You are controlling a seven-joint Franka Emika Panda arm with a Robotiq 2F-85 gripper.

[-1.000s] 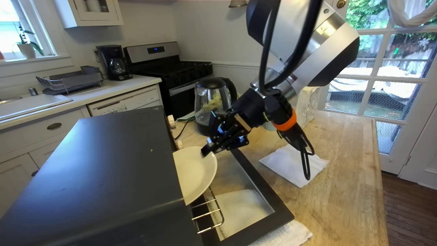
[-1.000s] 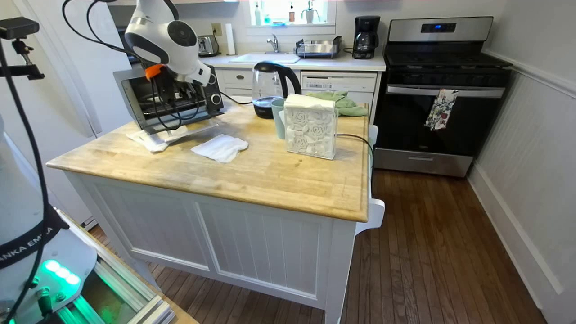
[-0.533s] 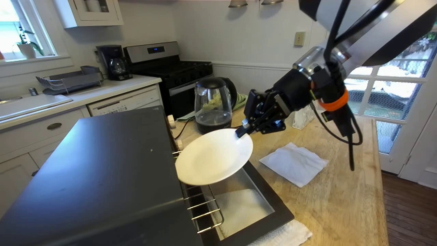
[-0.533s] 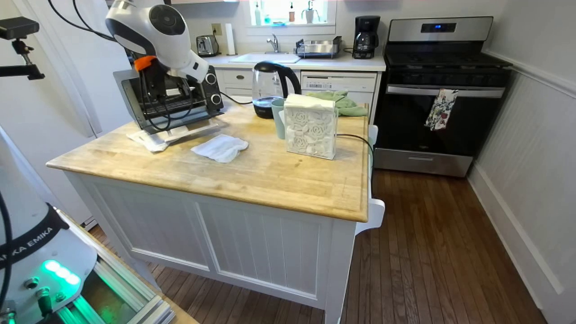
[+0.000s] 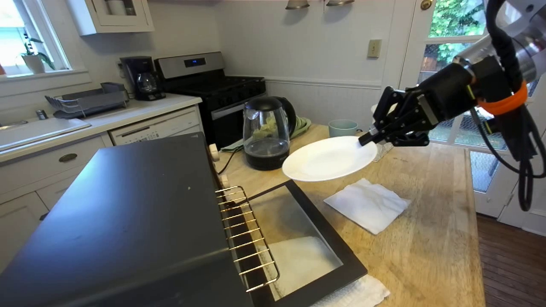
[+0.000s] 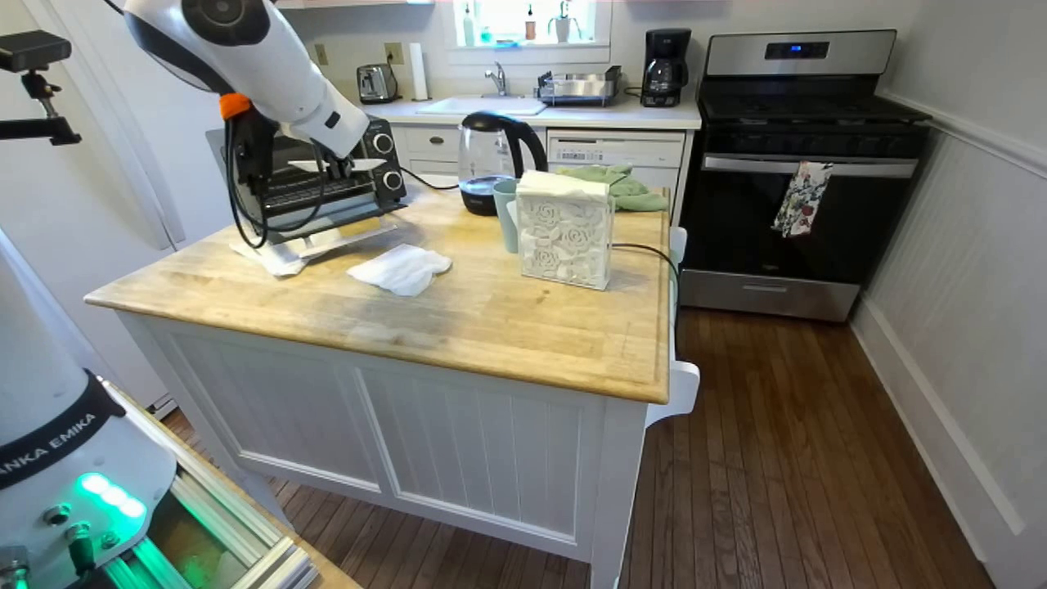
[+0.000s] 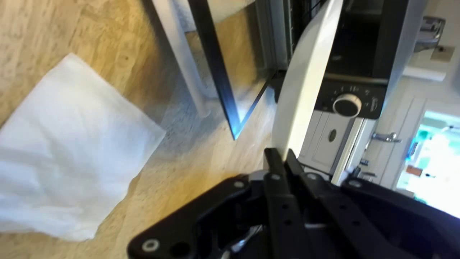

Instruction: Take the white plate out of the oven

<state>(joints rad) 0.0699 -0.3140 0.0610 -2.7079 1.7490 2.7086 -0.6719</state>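
Note:
The white plate (image 5: 328, 161) is out of the oven, in the air above the table and nearly level. It also shows edge-on in the wrist view (image 7: 305, 79) and as a thin white sliver in an exterior view (image 6: 357, 165). My gripper (image 5: 367, 138) is shut on the plate's rim; in the wrist view both fingertips (image 7: 282, 154) pinch its edge. The dark grey oven (image 5: 145, 204) has its glass door (image 5: 326, 243) folded down and its wire rack (image 5: 251, 238) partly out, with nothing on the visible part. The oven's inside is hidden in that view.
A glass kettle (image 5: 266, 143) stands behind the plate, with a pale green mug (image 5: 342, 128) to its right. A white napkin (image 5: 367, 207) lies on the wooden table (image 5: 435, 221). A white napkin holder (image 6: 564, 233) stands farther along. Paper towel (image 5: 362, 294) lies under the door.
The plate has come out of the oven in my gripper, moving away from the opening past the lowered door and up a little. The arm has drawn back with it. The oven and napkin have stayed put.

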